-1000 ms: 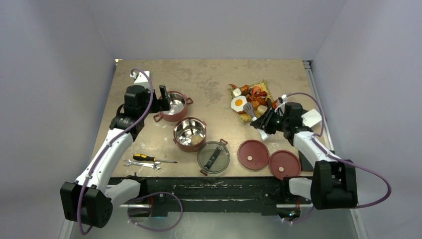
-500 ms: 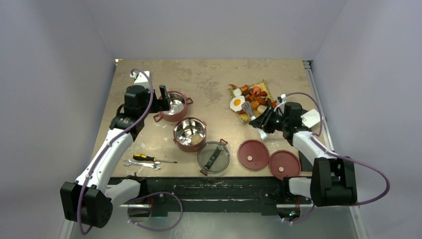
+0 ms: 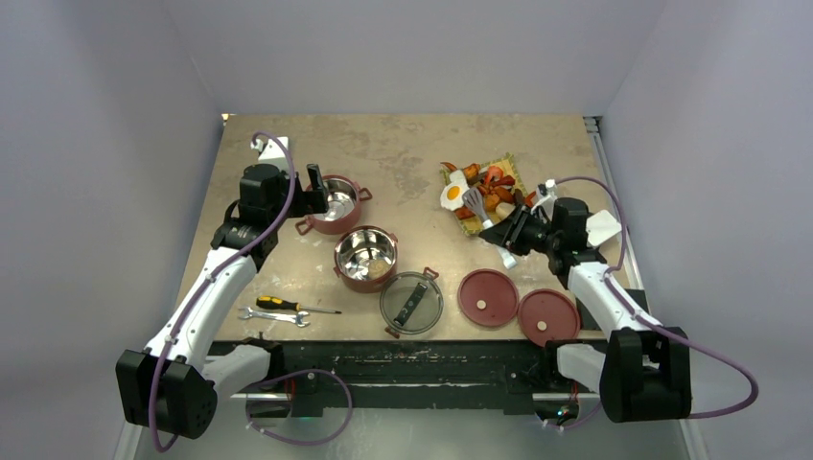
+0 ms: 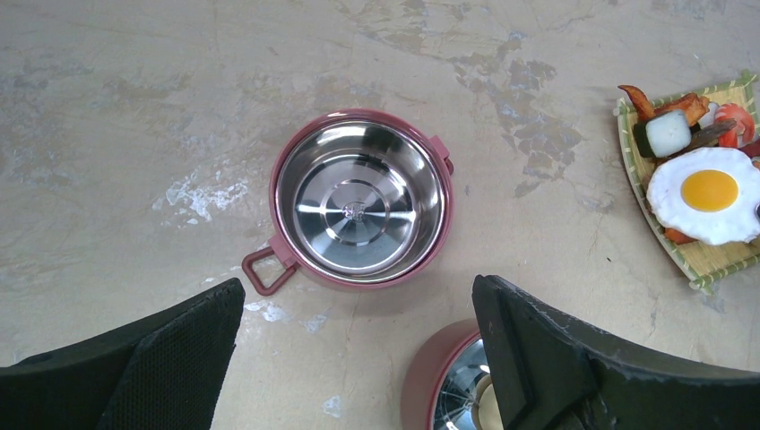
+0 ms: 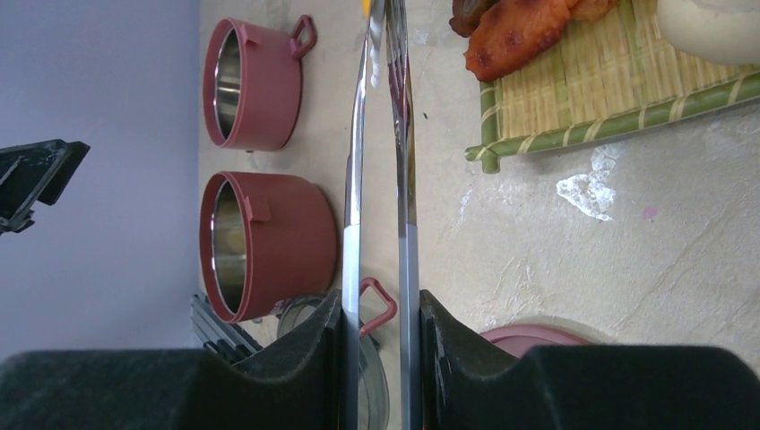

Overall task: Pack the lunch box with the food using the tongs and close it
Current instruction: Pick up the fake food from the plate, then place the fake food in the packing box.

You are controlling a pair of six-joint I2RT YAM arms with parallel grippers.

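My right gripper (image 3: 516, 234) (image 5: 381, 309) is shut on the tongs (image 3: 487, 218) (image 5: 353, 161), squeezing the two silver arms nearly together. Their flat tip lies over the food (image 3: 489, 190) on the yellow mat, just right of the fried egg (image 3: 452, 195) (image 4: 708, 193). Whether the tip holds a piece is hidden. The lunch box stands apart: a far bowl (image 3: 334, 203) (image 4: 362, 199) and a near bowl (image 3: 366, 257) (image 5: 269, 244), both uncovered. My left gripper (image 3: 312, 192) (image 4: 358, 296) hangs open just above and near the far bowl, holding nothing.
Two red disc lids (image 3: 487, 297) (image 3: 547, 316) and the dark see-through top lid (image 3: 411, 303) lie at the near edge. A screwdriver (image 3: 288, 306) and a small wrench (image 3: 273, 314) rest near the left arm. The yellow mat (image 5: 609, 90) fills the far right.
My right gripper swung the tongs' tip a little to the left, and the fried egg slid slightly left. The left arm has not moved.
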